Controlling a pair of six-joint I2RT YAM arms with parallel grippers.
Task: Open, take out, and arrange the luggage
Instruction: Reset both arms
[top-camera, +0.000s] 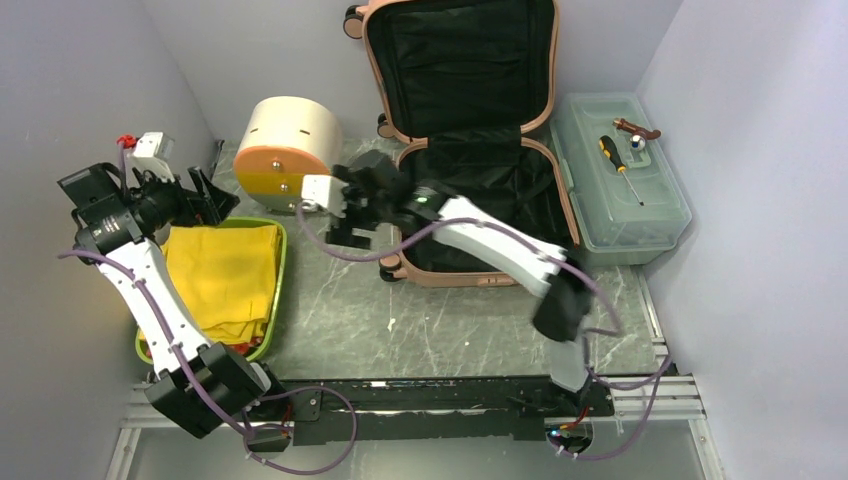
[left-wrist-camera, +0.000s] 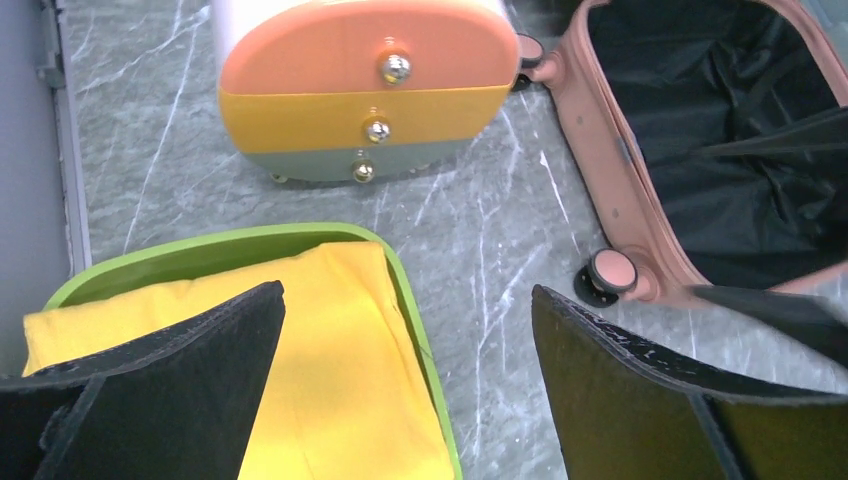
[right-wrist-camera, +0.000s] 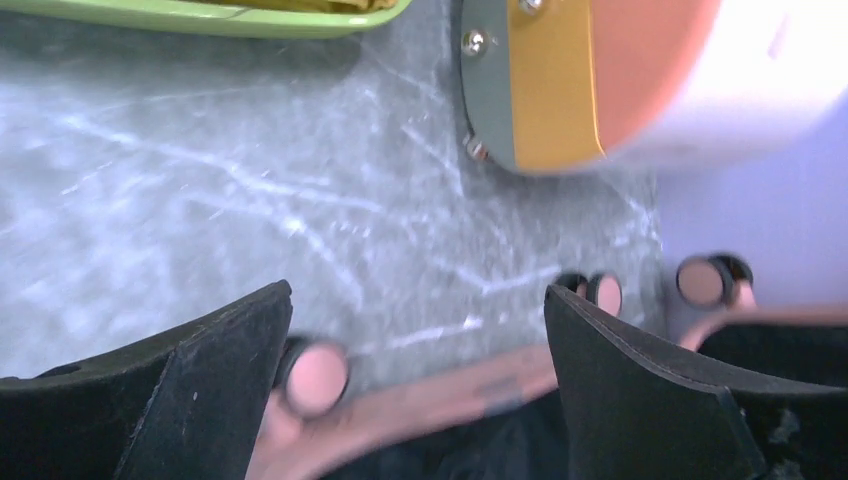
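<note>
A table (top-camera: 400, 320) with a dark grey, marble-look top veined in white forms the base of the space. 3 plain, pale grey walls close it in: the left wall (top-camera: 60, 80), the back wall (top-camera: 270, 40) and the right wall (top-camera: 770, 150), each rising straight from the tabletop. Silver metal rails (top-camera: 655, 395) run along the near edge and partway up the right side. The light is soft and even, and shadows are faint.
</note>
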